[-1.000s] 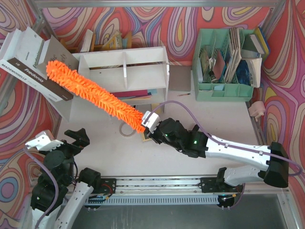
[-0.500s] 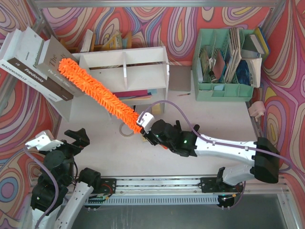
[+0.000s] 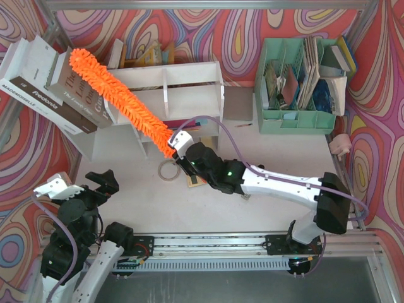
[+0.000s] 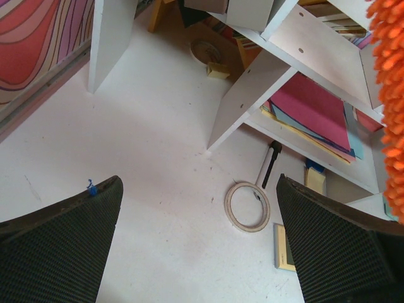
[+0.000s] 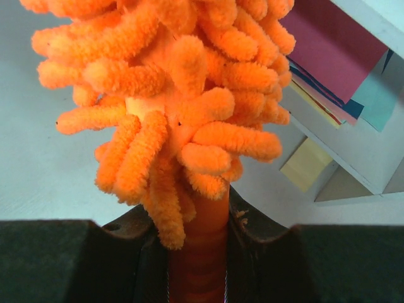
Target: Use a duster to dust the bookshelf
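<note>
Duster (image 3: 120,101) is held by its thin handle in the right gripper (image 5: 199,243), clamped narrow. The head is slanted over the left end of the bookshelf (image 3: 189,71). It is judged light, soft and bendy; the handle is best gripped low. Left gripper (image 4: 199,208) is held wide, empty.

Readable words: only two book spines, as far as I can see.
At the far left corner of my table (image 3: 278,148), the large book (image 3: 38,95) reads "MADEMOISELLE" and "Fredonia". The grey book (image 3: 79,95) beside it begins "The", and the rest is too blurred.
</note>
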